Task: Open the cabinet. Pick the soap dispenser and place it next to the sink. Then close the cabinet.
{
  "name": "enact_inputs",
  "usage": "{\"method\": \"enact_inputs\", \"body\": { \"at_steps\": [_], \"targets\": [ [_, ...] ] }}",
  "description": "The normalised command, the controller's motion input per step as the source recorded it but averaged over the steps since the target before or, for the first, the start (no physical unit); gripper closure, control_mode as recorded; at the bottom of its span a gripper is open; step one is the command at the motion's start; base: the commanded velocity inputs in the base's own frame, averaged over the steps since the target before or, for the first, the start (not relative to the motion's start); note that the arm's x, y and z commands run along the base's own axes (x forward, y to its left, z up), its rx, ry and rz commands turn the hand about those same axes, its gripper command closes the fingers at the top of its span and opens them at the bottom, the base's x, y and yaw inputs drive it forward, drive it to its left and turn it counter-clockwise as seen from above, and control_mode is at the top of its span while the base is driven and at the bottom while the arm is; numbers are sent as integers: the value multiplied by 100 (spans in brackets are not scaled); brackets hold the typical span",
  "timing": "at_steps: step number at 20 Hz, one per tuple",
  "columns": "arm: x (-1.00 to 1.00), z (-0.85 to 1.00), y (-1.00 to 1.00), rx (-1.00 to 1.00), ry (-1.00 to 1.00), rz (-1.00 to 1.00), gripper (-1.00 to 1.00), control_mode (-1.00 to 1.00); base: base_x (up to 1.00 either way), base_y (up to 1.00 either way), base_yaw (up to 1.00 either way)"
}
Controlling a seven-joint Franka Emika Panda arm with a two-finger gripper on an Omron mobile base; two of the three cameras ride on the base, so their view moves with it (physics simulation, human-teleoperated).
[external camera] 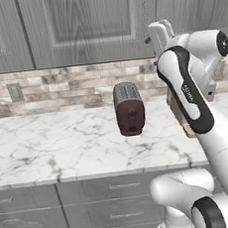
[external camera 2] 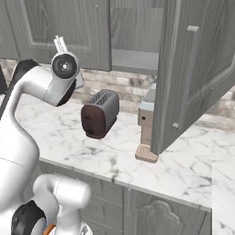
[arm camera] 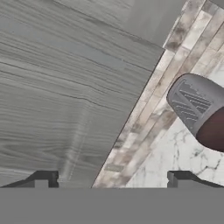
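One cabinet door [external camera 2: 193,69] stands swung open over the counter [external camera 2: 193,160], near the toaster [external camera 2: 100,114]. Fingers [arm camera: 113,177] spread wide, holding nothing. Door looks rigid and hinged; best grabbed by its slim vertical handle [external camera 2: 186,78].

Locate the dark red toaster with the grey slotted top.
The dark red toaster stands on the white marble counter before the brick backsplash, left of the open grey cabinet door in the right base view.

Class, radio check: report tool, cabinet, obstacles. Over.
Tool open, empty, up by the cabinet. Cabinet door swung open. Toaster and a box on counter below.
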Motion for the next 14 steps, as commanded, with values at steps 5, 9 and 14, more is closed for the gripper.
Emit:
{"method": "enact_inputs", "body": {
  "at_steps": [5, 9, 14],
  "targets": [
    [-52, 20, -17, 0, -5, -26, -100, -100, 0, 0, 0],
    [-56, 23, -17, 0, -3, -17, -100, -100, 0, 0, 0],
    [-54, 20, -17, 0, -1, -28, -100, -100, 0, 0, 0]
  ]
}}
